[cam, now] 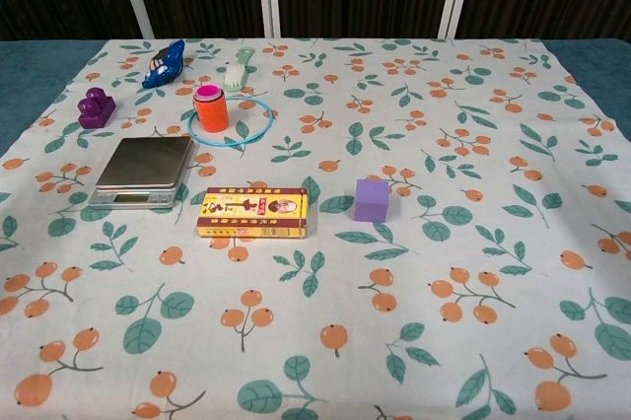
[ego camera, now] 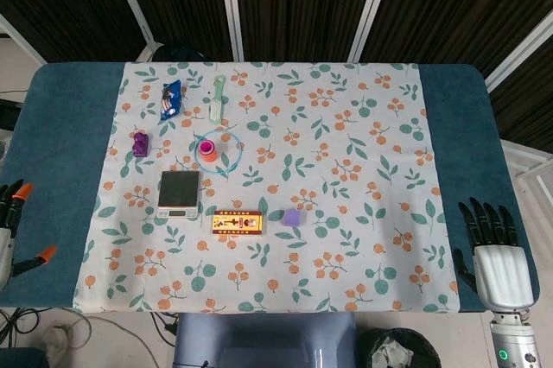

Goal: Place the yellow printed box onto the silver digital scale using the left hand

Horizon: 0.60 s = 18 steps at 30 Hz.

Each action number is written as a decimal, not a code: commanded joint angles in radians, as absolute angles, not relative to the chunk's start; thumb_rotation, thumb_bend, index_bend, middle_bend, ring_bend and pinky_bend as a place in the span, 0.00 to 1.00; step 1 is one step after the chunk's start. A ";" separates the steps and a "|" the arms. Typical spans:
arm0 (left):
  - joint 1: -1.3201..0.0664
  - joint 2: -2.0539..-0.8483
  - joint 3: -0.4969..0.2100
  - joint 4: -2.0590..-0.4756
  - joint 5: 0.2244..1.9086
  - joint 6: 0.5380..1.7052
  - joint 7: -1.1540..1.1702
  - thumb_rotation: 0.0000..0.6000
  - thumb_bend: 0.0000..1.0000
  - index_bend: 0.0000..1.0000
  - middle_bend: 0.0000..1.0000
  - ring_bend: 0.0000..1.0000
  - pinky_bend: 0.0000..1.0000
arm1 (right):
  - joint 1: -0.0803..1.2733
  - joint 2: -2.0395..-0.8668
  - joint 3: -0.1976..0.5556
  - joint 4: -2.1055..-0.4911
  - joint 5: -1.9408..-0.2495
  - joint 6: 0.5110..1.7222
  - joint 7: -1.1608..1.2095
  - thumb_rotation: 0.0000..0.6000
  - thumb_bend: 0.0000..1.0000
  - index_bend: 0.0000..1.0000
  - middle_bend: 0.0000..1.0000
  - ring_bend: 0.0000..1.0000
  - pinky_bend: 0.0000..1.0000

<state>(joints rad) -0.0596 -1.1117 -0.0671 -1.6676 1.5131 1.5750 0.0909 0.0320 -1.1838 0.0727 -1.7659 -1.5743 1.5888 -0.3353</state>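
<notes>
Box (ego camera: 237,223) lies flat, well apart from left hand (ego camera: 12,212).

Robot test lab, staged tabletop.
A blue-padded table (ego camera: 73,126) under a leaf-printed cloth (ego camera: 346,143), dark slatted panels (ego camera: 302,1) beyond its far edge, cables (ego camera: 34,329) on the floor.

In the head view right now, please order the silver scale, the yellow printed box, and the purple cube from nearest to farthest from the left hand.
Measured from the left hand at the table's left edge:
1. silver scale, on the left part of the cloth.
2. yellow printed box, just right of the scale and a little nearer the front edge.
3. purple cube, right of the box, near the middle.
</notes>
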 commanded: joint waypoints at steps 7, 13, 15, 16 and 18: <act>-0.062 -1.114 -0.065 -1.669 1.511 1.566 0.099 1.00 0.09 0.00 0.01 0.01 0.12 | 0.031 -1.180 0.074 -1.764 -1.573 1.590 -0.328 1.00 0.51 0.03 0.07 0.06 0.01; -0.062 -1.111 -0.062 -1.671 1.520 1.568 0.094 1.00 0.08 0.00 0.01 0.01 0.12 | 0.028 -1.176 0.074 -1.768 -1.577 1.596 -0.322 1.00 0.51 0.03 0.07 0.06 0.01; -0.061 -1.111 -0.063 -1.668 1.521 1.572 0.092 1.00 0.08 0.00 0.01 0.01 0.12 | 0.028 -1.175 0.074 -1.769 -1.575 1.596 -0.321 1.00 0.51 0.03 0.07 0.06 0.01; -0.062 -1.111 -0.064 -1.666 1.522 1.572 0.091 1.00 0.09 0.00 0.02 0.01 0.12 | 0.028 -1.175 0.074 -1.769 -1.575 1.595 -0.322 1.00 0.51 0.03 0.07 0.06 0.01; -0.063 -1.111 -0.064 -1.664 1.522 1.570 0.088 1.00 0.08 0.00 0.02 0.01 0.12 | 0.028 -1.174 0.074 -1.769 -1.574 1.594 -0.322 1.00 0.51 0.03 0.07 0.06 0.01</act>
